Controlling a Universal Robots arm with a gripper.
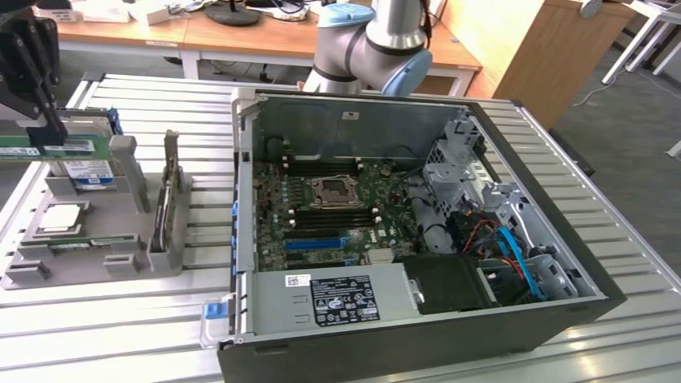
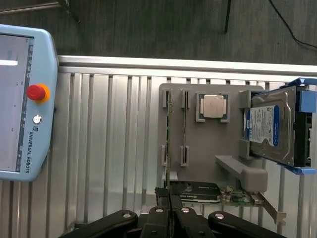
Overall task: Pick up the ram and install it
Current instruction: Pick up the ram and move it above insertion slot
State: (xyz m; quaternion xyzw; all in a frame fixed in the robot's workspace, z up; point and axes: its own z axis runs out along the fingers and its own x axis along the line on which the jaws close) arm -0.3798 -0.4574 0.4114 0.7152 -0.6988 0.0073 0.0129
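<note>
The ram (image 1: 80,148) is a slim green stick, level under my black gripper (image 1: 45,142) at the exterior view's far left. It hangs just above the grey parts holder (image 1: 127,239). In the wrist view my gripper (image 2: 171,194) is shut on the ram (image 2: 169,139), seen edge-on as a thin green line over the holder (image 2: 208,148). The open computer case (image 1: 426,239) lies to the exterior view's right, with its motherboard (image 1: 319,215) and the black slots (image 1: 332,214) beside the processor socket (image 1: 332,191).
The holder carries a second thin stick (image 2: 184,119), a square silver processor (image 2: 213,106), a blue-labelled hard drive (image 2: 270,126) and an expansion card (image 2: 198,192). A tall card (image 1: 168,191) stands upright in the holder, at the edge nearest the case. A teach pendant (image 2: 22,99) lies on the slatted table.
</note>
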